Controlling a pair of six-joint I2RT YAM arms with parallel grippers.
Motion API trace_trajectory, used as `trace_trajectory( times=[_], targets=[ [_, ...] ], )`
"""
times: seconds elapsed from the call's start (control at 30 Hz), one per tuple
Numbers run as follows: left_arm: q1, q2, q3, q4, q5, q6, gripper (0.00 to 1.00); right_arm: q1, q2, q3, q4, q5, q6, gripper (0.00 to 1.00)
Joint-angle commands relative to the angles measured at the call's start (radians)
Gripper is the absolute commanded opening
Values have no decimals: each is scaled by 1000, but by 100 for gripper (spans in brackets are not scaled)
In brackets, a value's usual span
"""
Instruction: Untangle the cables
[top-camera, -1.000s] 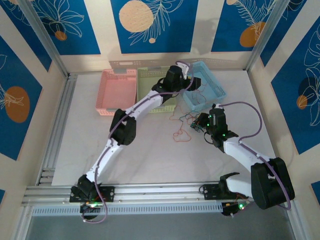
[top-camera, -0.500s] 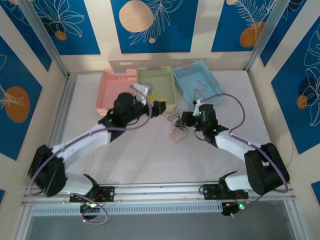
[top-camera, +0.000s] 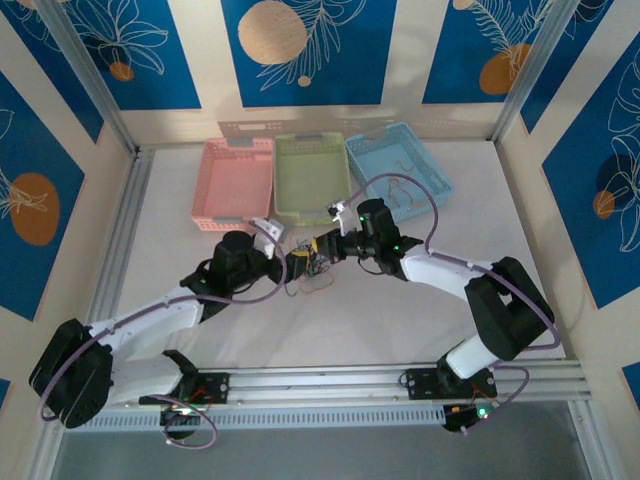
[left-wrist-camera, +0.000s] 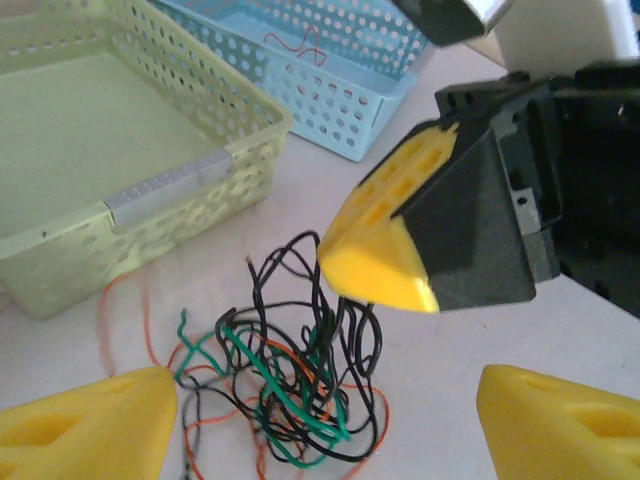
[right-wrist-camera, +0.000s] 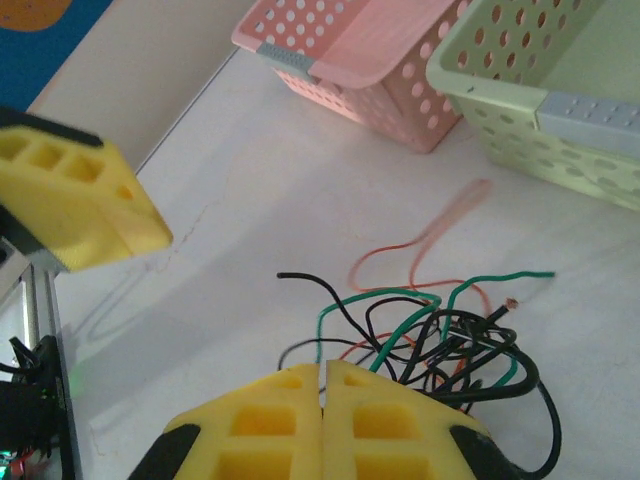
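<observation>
The cables (top-camera: 314, 279) lie as one tangle of thin black, green and orange wires (left-wrist-camera: 290, 385) on the white table in front of the green basket. My left gripper (top-camera: 297, 266) is open, and its yellow fingers (left-wrist-camera: 95, 425) stand wide on either side of the tangle (right-wrist-camera: 455, 345). My right gripper (top-camera: 322, 249) comes in from the right and is shut. Its yellow tip (left-wrist-camera: 385, 255) pinches black strands that rise from the pile up to it. In the right wrist view the right gripper (right-wrist-camera: 322, 368) shows closed, with wires running under it.
Three perforated baskets stand in a row at the back: pink (top-camera: 238, 178), green (top-camera: 312, 175) and blue (top-camera: 398, 170). A red wire lies in the blue basket (left-wrist-camera: 335, 75). The green basket's wall (left-wrist-camera: 150, 215) is close behind the tangle. Aluminium rails border the table.
My left arm has swung back from the blue basket and come over to the tangle with its fingers open. My right gripper has dragged the cables leftward, toward the table's middle.
</observation>
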Motion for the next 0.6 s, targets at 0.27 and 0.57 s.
trace_trajectory(
  times=[0.27, 0.57],
  targets=[
    [174, 222, 15, 190, 212, -142, 74, 1, 11, 36, -33, -45, -36, 0],
    [125, 262, 38, 155, 148, -90, 69, 15, 28, 57, -58, -40, -54, 0]
  ],
)
